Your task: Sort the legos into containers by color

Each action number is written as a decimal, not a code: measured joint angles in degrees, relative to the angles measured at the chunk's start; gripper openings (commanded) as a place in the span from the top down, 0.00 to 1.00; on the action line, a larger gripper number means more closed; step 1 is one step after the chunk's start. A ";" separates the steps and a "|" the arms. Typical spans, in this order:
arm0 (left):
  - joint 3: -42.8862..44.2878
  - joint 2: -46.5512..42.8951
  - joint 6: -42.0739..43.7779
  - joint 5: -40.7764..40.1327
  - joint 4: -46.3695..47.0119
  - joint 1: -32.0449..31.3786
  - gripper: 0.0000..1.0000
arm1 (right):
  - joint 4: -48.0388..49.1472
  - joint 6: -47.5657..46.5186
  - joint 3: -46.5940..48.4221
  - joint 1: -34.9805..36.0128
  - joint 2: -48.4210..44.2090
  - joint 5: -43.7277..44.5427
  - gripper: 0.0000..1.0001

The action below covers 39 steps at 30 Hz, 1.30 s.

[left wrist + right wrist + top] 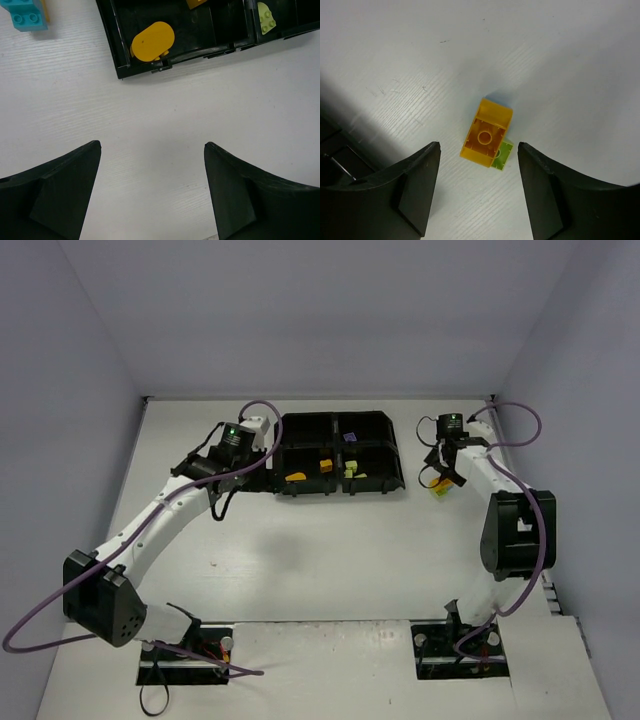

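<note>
While my left pincer hangs wide open and empty over bare worktop, a cyan lego lies just outside the tray. Orange pieces sit in its near-left compartment and a lime piece in the near-right. Further right, my right pincer is open, gripping nothing. An upturned orange lego and a lime lego lie touching between its jaws.

A white table takes up the whole floor of this little booth. Its matte top shows a faint streaky grain up close, and one small dark fleck. Plain pale lilac-grey panels close it in: a back wall, a left wall and a right wall.
</note>
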 measured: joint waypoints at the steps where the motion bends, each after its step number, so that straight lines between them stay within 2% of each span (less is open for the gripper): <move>1: -0.39 -0.20 0.00 0.11 -0.09 0.00 0.23 | 0.00 0.57 0.00 -0.04 0.35 -0.02 0.41; 12: -1.97 -2.34 -0.46 0.46 -0.24 -0.02 0.23 | -0.17 4.42 0.15 -0.79 5.79 -1.22 0.46; 21: -1.97 -2.80 -0.87 0.48 -0.24 -0.02 0.23 | -0.28 5.66 0.15 -0.87 5.90 -1.66 0.59; 23: -1.97 -2.80 -0.92 0.50 -0.24 -0.02 0.23 | -0.28 5.79 0.15 -0.90 5.92 -1.75 0.67; 24: -1.97 -2.80 -0.92 0.48 -0.24 -0.02 0.23 | -0.28 5.79 0.15 -0.90 5.92 -1.75 0.67; 26: -1.97 -2.80 -0.92 0.50 -0.24 0.00 0.23 | -0.24 5.99 0.17 -1.09 5.95 -1.84 0.78; 29: -1.97 -2.80 -0.92 0.50 -0.24 -0.02 0.23 | -0.26 5.92 0.26 -1.22 5.97 -1.97 1.00; 35: -1.97 -2.69 -0.90 1.44 -0.17 -0.02 0.23 | -0.20 4.35 0.39 -1.22 5.64 -3.89 1.00; 39: -1.92 -2.25 -0.87 3.54 0.35 -0.02 0.23 | 1.64 0.07 -0.22 -1.22 1.44 -9.68 1.00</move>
